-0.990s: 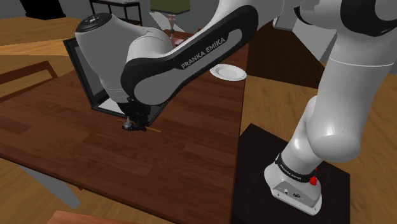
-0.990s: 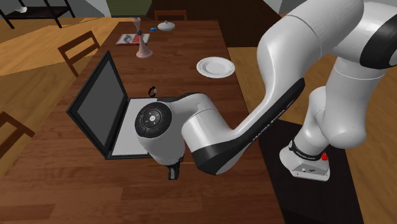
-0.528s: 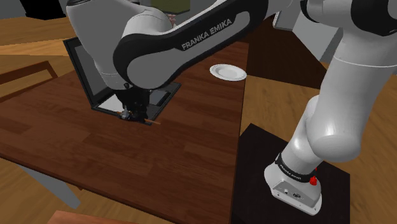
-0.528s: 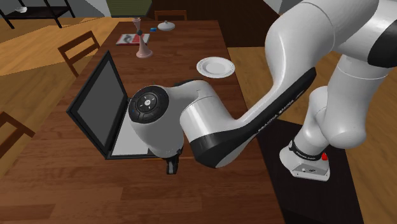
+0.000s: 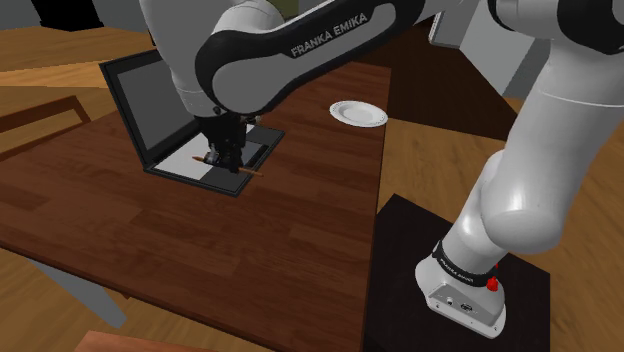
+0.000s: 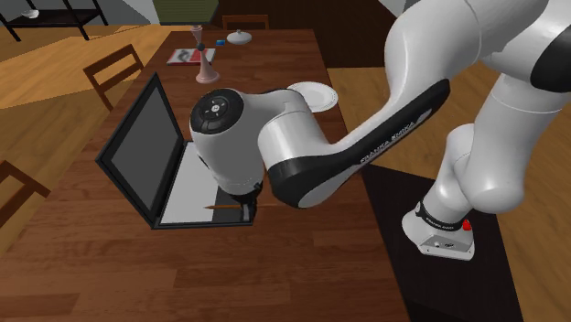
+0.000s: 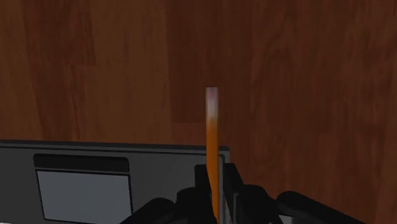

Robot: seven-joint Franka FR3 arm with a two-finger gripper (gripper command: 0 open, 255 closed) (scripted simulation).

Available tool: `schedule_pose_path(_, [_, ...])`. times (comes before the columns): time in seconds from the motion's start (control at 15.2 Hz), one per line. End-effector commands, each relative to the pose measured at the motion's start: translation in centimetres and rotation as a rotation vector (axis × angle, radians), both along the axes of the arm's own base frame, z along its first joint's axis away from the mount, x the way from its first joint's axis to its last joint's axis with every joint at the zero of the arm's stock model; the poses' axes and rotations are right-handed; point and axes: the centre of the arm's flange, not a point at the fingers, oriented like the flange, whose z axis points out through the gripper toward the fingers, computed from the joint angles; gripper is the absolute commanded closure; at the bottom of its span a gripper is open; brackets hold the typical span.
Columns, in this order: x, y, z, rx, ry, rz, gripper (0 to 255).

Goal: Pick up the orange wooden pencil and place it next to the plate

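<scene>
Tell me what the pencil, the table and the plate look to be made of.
Pencil: smooth orange shaft with a pale pinkish end. No grain shows, so wood is only likely.
Table: dark reddish-brown wood with visible grain and plank seams. The finish seems matte.
Plate: plain white and smooth. It may be ceramic, but the look leaves it open.

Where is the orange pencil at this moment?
In the shoulder view, left of centre, the orange pencil is clasped in the gripper, over the front edge of the open laptop, well apart from the white plate.
</scene>
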Motion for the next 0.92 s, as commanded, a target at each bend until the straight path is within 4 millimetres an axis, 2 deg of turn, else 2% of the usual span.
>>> schedule_pose_path(0.0, [0.8,-2.4,0.1,0.0,0.0,0.001,255])
schedule_pose_path(0.86, [7.3,-18.3,0.1,0.0,0.0,0.001,255])
